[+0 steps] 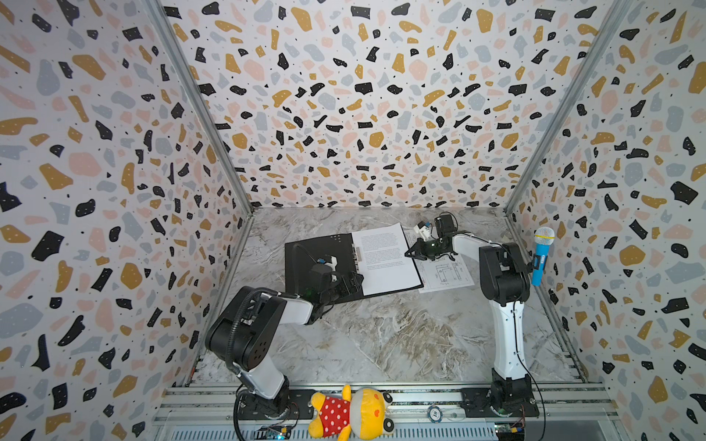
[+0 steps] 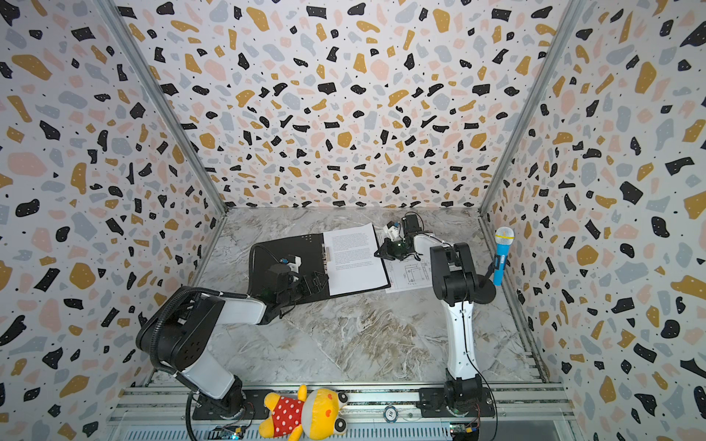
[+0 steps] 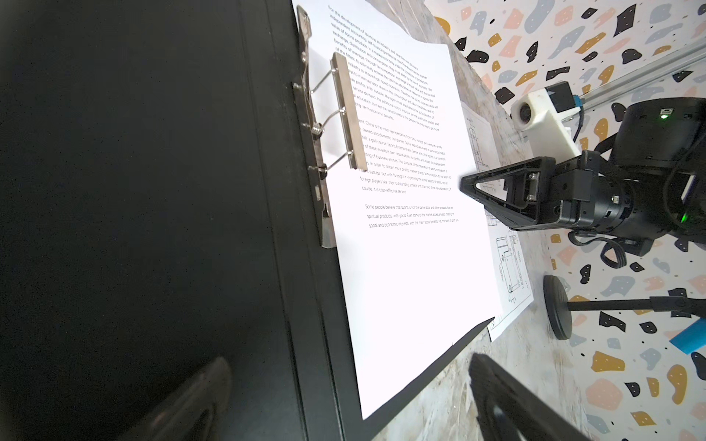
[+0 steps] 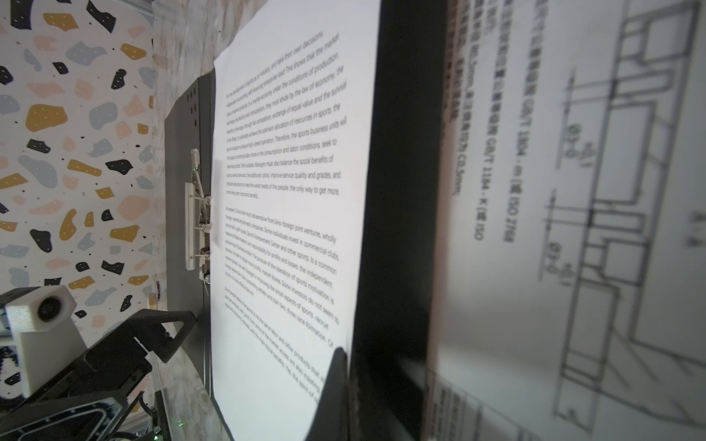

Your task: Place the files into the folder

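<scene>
Both top views: high above the near edge, looking down and away over the whole table (image 1: 382, 336); almost identical coverage. Left wrist view: close over the open folder (image 3: 153, 191), facing right toward the right pincer (image 3: 467, 184). Right wrist view: skimming the drawing sheet (image 4: 573, 191), facing left. Both wrist views share the text sheet (image 3: 412, 267).

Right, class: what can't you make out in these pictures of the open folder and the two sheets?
- drawing sheet: in both top views the right arm covers part of it; in the right wrist view it is a blurred close-up.
- folder's outer cover: lies face down in every view.
- right pincer: shut, but whether it pinches paper is unclear.
- text sheet's wording: too small in both top views.
</scene>
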You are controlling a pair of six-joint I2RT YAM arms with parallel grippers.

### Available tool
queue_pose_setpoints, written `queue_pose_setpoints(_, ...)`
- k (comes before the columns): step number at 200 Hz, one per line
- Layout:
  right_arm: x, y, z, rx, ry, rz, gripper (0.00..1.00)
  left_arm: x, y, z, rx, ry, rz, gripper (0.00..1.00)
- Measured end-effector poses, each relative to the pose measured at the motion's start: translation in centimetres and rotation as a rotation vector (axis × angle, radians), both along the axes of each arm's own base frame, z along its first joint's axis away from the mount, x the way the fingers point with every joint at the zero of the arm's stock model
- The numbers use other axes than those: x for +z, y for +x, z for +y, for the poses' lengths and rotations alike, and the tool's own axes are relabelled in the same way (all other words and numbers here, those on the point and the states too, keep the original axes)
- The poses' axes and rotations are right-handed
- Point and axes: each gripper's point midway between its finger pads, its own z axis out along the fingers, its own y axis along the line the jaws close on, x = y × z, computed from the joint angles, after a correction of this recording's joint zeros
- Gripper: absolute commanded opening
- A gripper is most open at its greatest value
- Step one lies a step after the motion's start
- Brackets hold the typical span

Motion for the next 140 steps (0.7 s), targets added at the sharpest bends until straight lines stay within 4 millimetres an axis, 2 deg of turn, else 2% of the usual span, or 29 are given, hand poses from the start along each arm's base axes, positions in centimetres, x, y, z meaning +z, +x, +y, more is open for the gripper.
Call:
queue_pose_setpoints(10,0.0,0.0,0.0,-0.002,-0.004,-0.001,0.06,0.0,0.0,0.0,0.000,0.000,0.000,1.00)
queue_pose_setpoints(38,0.1,0.1,0.0,0.000,-0.001,-0.008,0.39,0.0,0.0,0.0,0.000,0.000,0.000,1.00)
queue_pose_setpoints(66,1.0,0.4,-0.1,-0.008,-0.007,-0.031,0.50,0.0,0.0,0.0,0.000,0.000,0.000,1.00)
queue_pose_setpoints(89,1.2,0.5,-0.2,-0.013,-0.014,-0.036,0.53,0.0,0.0,0.0,-0.001,0.003,-0.002,1.00)
queue_pose_setpoints(112,1.4,0.4,-0.4,-0.023,-0.030,-0.033,0.63,0.0,-0.1,0.1,0.002,0.009,0.002,1.00)
queue_pose_setpoints(140,2.0,0.8,-1.1,-0.051,-0.067,-0.048,0.68,0.0,-0.2,0.4,0.010,0.024,0.007,1.00)
